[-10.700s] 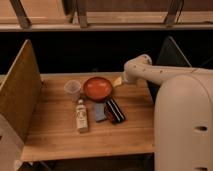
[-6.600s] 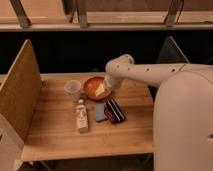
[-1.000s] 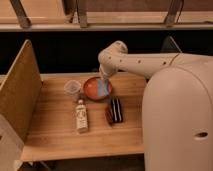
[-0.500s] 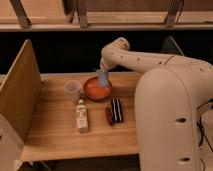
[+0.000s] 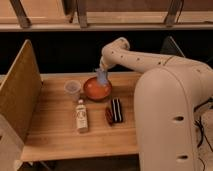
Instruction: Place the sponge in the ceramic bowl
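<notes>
The orange-red ceramic bowl sits at the back middle of the wooden table. The blue-grey sponge hangs just above the bowl's back rim, on its right side. My gripper comes down from the white arm that reaches in from the right, and it is shut on the sponge's upper end. The sponge looks tilted, with its lower end toward the bowl's inside. The bowl's inside looks bare.
A small clear plastic cup stands just left of the bowl. A small bottle lies in front of it. A dark black-and-red striped oblong object lies in front of the bowl to the right. A tall board wall borders the table's left side.
Since a second ago the gripper with the sponge has risen from low over the bowl to its back rim. In the last half second it has hardly moved.
</notes>
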Tool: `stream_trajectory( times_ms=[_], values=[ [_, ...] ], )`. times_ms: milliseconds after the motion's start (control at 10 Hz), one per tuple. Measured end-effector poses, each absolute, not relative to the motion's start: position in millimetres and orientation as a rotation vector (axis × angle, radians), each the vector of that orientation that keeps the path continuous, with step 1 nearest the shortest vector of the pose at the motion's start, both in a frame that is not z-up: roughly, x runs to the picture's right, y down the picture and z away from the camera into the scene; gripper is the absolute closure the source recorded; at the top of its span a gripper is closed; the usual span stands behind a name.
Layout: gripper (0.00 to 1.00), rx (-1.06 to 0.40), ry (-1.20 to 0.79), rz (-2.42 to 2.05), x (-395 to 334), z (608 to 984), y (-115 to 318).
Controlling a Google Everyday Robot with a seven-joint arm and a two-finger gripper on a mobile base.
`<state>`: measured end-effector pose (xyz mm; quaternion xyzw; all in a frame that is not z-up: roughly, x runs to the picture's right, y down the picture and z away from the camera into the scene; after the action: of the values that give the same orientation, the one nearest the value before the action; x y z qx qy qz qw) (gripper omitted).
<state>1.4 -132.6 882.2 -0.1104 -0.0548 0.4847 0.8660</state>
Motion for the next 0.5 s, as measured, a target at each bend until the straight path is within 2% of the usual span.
stream_trajectory(
  times_ms=[100, 300, 400, 500],
  values=[
    [0.43, -0.231, -0.114, 1.015, 1.4, 882.4, -132.4],
    [0.25, -0.231, -0.115, 1.015, 1.6, 882.3, -132.4],
    [0.2, -0.231, -0.114, 1.016, 1.9, 882.4, -132.3],
    [0.2, -0.231, -0.114, 1.016, 2.0, 882.3, -132.5]
  ],
)
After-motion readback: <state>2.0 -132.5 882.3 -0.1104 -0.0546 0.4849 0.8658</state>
